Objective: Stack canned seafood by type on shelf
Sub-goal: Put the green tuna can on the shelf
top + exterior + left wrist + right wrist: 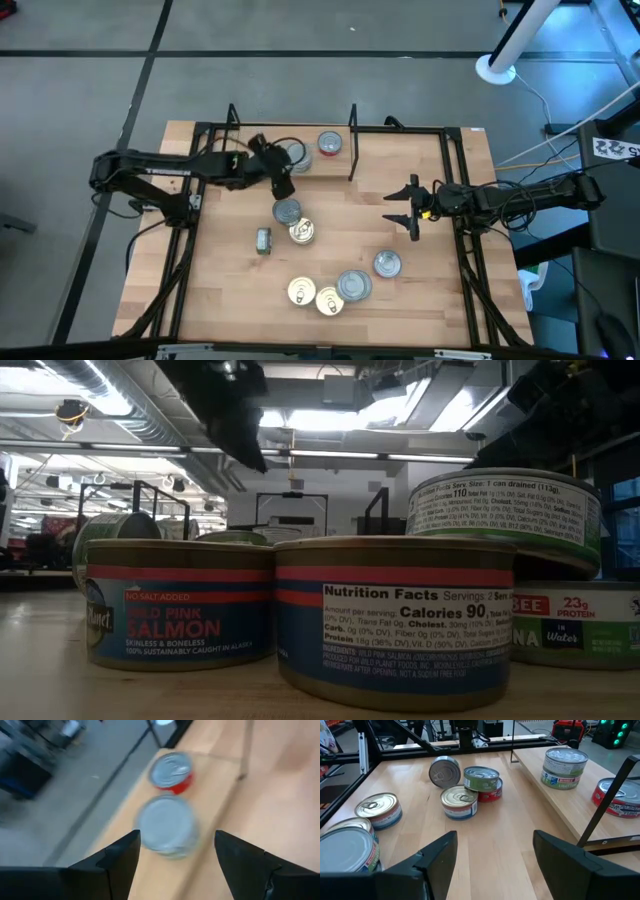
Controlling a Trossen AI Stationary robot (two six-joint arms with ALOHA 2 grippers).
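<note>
The small light-wood shelf (290, 145) between thin black metal uprights serves as landmark. The left gripper (281, 177) hangs at its front edge with fingers spread and nothing between them; in the left wrist view a stack of two short round silver-lidded tins (167, 826) sits on the shelf just ahead of the gap, and a third silver-lidded tin with a red side (171, 770) stands just beyond it. So three tins are on the shelf.

On the table in front of the shelf the high view shows about seven more tins: a cluster of three (288, 212) just before the shelf, one of them lying on its side (263, 240), and four (340, 286) well apart from it near the table's front edge. Lids are silver or gold with pull tabs.

The right gripper (411, 207), spread and empty, waits to the right of the shelf
</note>
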